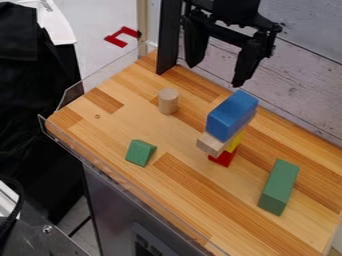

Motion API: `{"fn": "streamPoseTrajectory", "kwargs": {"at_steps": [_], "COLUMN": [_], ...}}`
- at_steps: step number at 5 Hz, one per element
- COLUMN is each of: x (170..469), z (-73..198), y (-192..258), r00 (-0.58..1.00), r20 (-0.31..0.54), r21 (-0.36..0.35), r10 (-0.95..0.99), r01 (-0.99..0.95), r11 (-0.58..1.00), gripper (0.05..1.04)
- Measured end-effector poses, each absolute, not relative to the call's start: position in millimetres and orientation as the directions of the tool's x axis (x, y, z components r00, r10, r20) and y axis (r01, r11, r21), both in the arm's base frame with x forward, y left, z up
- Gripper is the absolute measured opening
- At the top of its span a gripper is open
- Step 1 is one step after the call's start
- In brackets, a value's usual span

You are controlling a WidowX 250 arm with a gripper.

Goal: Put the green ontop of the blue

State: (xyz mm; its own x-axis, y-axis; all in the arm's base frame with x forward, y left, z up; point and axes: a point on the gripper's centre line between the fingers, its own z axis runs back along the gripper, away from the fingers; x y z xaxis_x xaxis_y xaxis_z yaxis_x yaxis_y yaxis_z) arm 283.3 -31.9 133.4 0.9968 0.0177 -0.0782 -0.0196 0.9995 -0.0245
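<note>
The gripper [219, 67] hangs open at the top of the camera view, above and behind the blue block, with nothing between its fingers. A blue block [231, 115] tops a stack right of the table's middle, resting on a natural wood block [211, 144], with a yellow block [234, 142] and a red block [223, 157] below. To the right of the stack a long green block [278, 187] lies flat on the table. A smaller green block [140, 152] lies left of the stack, towards the front edge.
A light wooden cylinder [168, 101] stands on the wooden table [184, 190], left of the stack. A transparent guard [100, 167] runs along the left and front edges. Behind the table is a whitewashed plank wall [304, 80], with a black post [168, 37] at the back left.
</note>
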Motion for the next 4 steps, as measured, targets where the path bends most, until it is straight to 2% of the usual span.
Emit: {"fn": "streamPoseTrajectory", "kwargs": {"at_steps": [1, 2, 4], "x": [281, 279, 277], "z": [124, 125, 130], "y": [-32, -46, -81], "r00": [0.993, 0.992, 0.992], "r20": [-0.115, -0.121, -0.093], "r21": [-0.02, -0.023, -0.017], "r10": [0.016, -0.016, -0.087], "r01": [-0.019, 0.014, 0.086], "r11": [1.0, 1.0, 0.996], "gripper": [1.0, 1.0, 1.0]}}
